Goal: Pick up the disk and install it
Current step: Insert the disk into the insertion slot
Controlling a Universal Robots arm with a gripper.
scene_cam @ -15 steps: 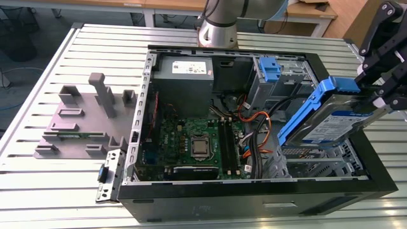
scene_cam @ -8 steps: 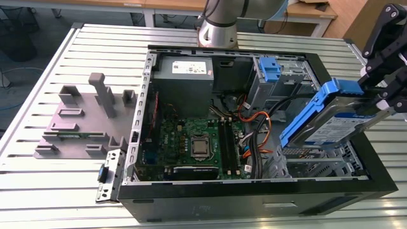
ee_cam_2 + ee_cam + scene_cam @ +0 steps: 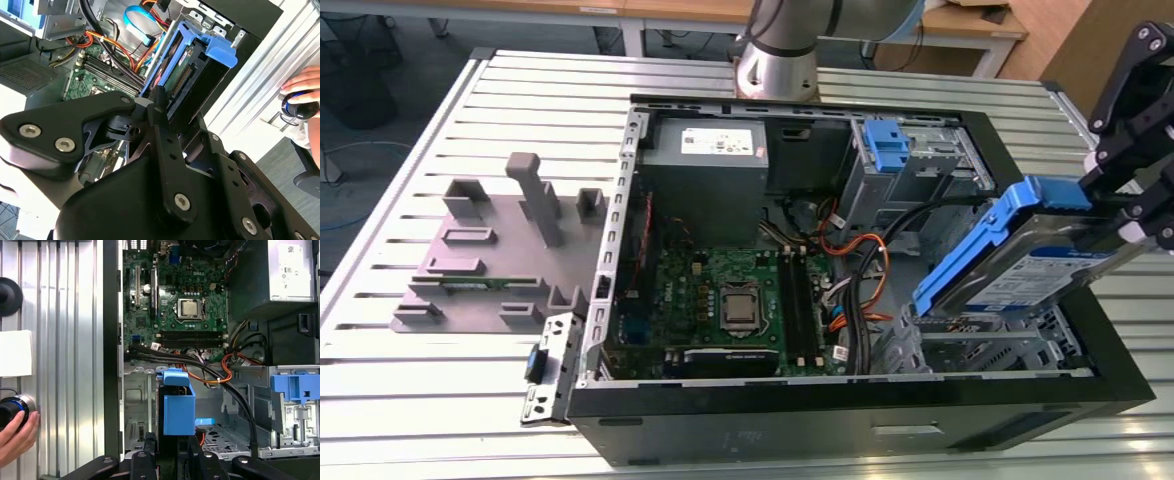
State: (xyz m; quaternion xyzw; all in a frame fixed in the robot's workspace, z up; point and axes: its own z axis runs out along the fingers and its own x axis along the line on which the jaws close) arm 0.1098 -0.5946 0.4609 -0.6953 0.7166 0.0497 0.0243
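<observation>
The disk [image 3: 1027, 270] is a silver-grey drive with a white-and-blue label in a blue caddy. It hangs tilted over the metal drive bay [image 3: 987, 345] at the front corner of the open computer case [image 3: 854, 420], on the exterior view's right, its lower end close to the bay. My gripper [image 3: 1114, 225] is shut on the disk's raised end. In the second wrist view the black fingers [image 3: 160, 107] clamp the disk [image 3: 200, 65] at its connector end. The first wrist view shows the disk [image 3: 178, 405] edge-on above the bay, between my gripper's [image 3: 172, 452] fingers.
An empty blue bracket [image 3: 887, 145] sits in another bay at the case's front. A grey power-supply box [image 3: 707, 150], the motherboard [image 3: 720, 300] and loose cables [image 3: 854, 250] lie inside. A grey fixture block [image 3: 494, 250] stands beside the case. A person's hand [image 3: 15, 432] rests on a knob.
</observation>
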